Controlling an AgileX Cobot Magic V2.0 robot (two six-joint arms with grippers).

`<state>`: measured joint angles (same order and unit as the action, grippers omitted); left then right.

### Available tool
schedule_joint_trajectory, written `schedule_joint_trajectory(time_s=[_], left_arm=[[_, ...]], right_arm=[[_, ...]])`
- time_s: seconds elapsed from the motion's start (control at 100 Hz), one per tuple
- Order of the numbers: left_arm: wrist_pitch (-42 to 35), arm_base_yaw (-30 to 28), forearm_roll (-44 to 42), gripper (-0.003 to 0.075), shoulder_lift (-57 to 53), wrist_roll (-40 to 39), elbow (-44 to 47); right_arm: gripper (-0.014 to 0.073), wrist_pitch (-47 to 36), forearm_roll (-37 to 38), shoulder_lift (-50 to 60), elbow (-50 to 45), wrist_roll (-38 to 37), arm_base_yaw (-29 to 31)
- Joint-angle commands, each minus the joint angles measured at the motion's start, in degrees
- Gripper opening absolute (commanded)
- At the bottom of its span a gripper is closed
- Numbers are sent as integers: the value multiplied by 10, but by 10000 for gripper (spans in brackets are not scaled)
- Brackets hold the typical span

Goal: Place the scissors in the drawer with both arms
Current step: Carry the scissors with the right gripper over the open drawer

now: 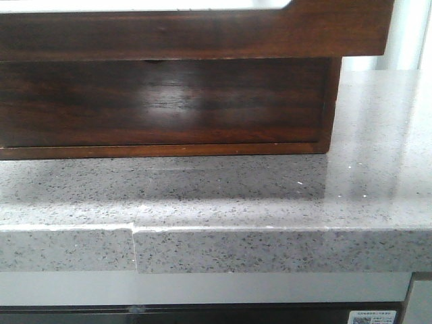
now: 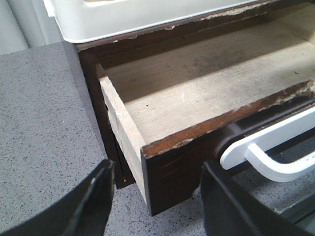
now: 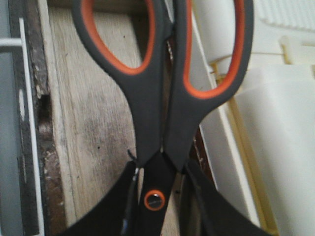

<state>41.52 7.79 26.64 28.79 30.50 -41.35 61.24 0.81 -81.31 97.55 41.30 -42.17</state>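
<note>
Scissors (image 3: pixel 160 113) are clenched at the pivot by the right pincer (image 3: pixel 157 206), held above the pulled-out drawer (image 2: pixel 206 98). Left pincer (image 2: pixel 155 196) is released beside the drawer's corner. Step judged: placement; lowering and release are called for next.

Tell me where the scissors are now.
In the right wrist view, the scissors are gripped by the right end effector, hanging over the open drawer.
</note>
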Motion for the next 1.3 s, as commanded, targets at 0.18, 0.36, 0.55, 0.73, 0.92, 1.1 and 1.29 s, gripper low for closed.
schedule_joint_trajectory(time_s=[0.18, 0.36, 0.55, 0.73, 0.92, 1.1, 1.29], left_arm=[[-39, 4, 19, 365, 4, -6, -14], [-39, 4, 19, 365, 4, -6, -14], [-39, 4, 17, 365, 4, -6, -14], [-39, 4, 15, 365, 4, -6, -14], [-39, 4, 15, 365, 4, -6, -14], [-39, 4, 15, 365, 4, -6, -14], [-39, 4, 15, 365, 4, -6, -14]], right_arm=[[18, -11, 142, -48, 17, -5, -49], [20, 13, 172, -82, 17, -5, -51], [60, 14, 172, -83, 17, -5, -51], [201, 21, 172, -83, 17, -5, -51], [284, 32, 172, -80, 23, -10, -51], [283, 79, 172, -69, 71, -67, -51], [283, 115, 172, -21, 98, -135, -51]])
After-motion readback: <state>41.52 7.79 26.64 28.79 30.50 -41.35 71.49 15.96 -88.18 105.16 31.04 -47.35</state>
